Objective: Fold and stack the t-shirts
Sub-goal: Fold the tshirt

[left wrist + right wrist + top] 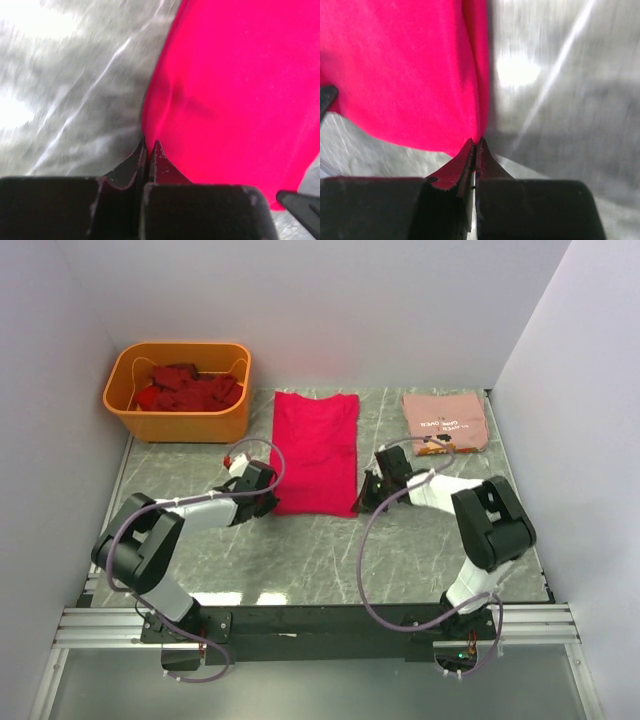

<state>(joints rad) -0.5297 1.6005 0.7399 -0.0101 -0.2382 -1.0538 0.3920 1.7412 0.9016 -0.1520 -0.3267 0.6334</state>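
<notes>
Crimson tee (316, 452) lies flat on the counter (300, 560). Wrist views show left fingers (162, 167) and right fingers (487, 167) each clamped on its side edges. Overhead view alone shows salmon tee (445, 420) beyond right fingers.

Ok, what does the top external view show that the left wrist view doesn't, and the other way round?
Only the top external view shows the orange tub of dark red t-shirts and the folded salmon t-shirt at the far right. Only the left wrist view shows the left gripper up close, jaws shut on a puckered cloth edge. Both show the crimson t-shirt lying on the grey table.
</notes>
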